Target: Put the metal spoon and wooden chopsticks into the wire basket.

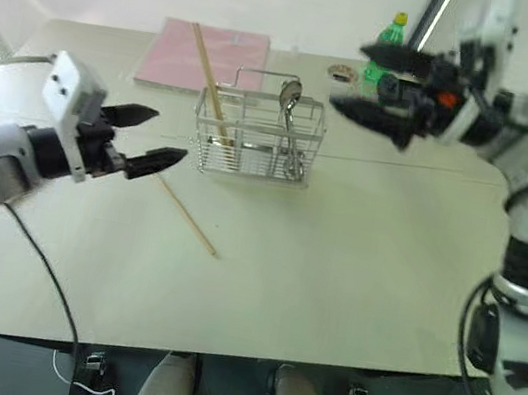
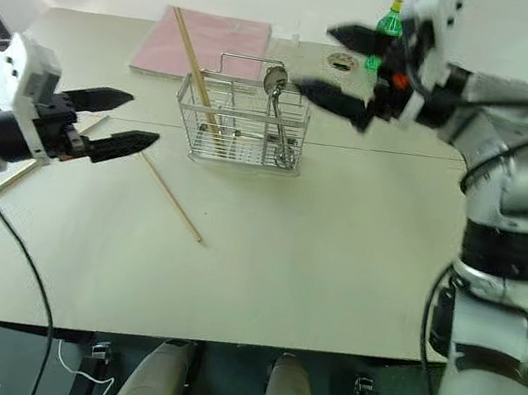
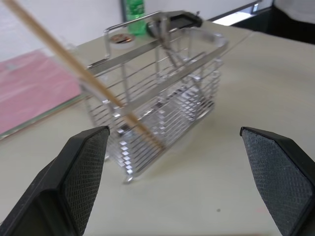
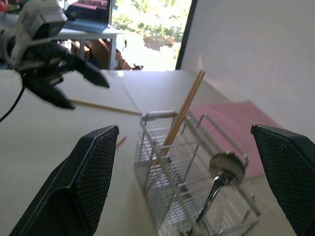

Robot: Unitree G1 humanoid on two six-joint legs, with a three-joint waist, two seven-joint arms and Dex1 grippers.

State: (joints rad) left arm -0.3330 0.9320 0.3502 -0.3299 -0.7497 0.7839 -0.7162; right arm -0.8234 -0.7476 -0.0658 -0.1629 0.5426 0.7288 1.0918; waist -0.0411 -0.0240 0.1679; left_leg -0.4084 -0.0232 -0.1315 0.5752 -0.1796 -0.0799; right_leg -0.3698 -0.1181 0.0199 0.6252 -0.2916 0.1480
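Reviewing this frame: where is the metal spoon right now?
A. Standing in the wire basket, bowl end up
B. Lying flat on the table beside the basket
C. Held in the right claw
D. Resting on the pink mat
A: the metal spoon stands inside the wire basket with its oval bowl above the rim, while the right claw is open and holds nothing.

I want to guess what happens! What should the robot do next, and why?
Probably lower the open left hand onto the thin tan wooden chopstick lying on the table. The shiny metal spoon and two long wooden chopsticks already stand in the silver wire basket.
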